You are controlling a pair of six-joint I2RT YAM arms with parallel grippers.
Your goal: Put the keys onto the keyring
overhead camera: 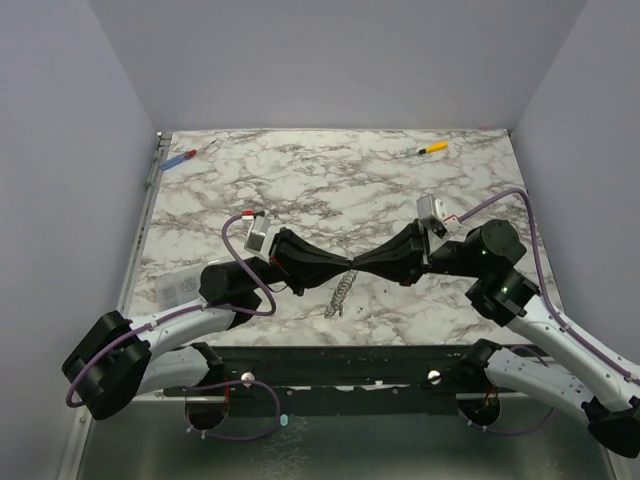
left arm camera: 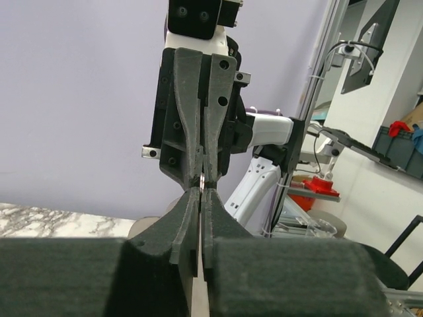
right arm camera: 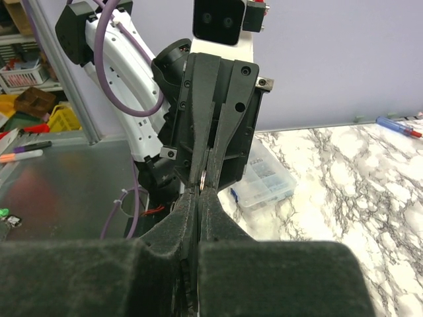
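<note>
Grippers meet tip to tip above the marble table (overhead camera: 330, 190), and the keyring (left arm camera: 201, 179) shows only as a tiny shiny glint in the seam where they join. The left gripper (overhead camera: 344, 266) reaches the keyring from the left with its jaws pressed fully together on it. The right gripper (overhead camera: 360, 265) comes from the opposite side, closed just as tightly on the same glint. Each wrist view shows the ring pinched between the other arm's dark fingers. The keys (overhead camera: 340, 294) form a pale, narrow cluster just on the near side of the keyring, slanting away from it towards the arm bases. Whether they hang from the ring or lie loose on the table cannot be told from the top view, and neither wrist view shows them. A clear plastic box (overhead camera: 178, 288) sits well to the left of the keyring, near the table's left edge. A blue-and-red tool (overhead camera: 180, 158) lies far beyond the keyring at the back left corner, and a yellow-handled tool (overhead camera: 432, 149) lies far beyond it to the back right.
</note>
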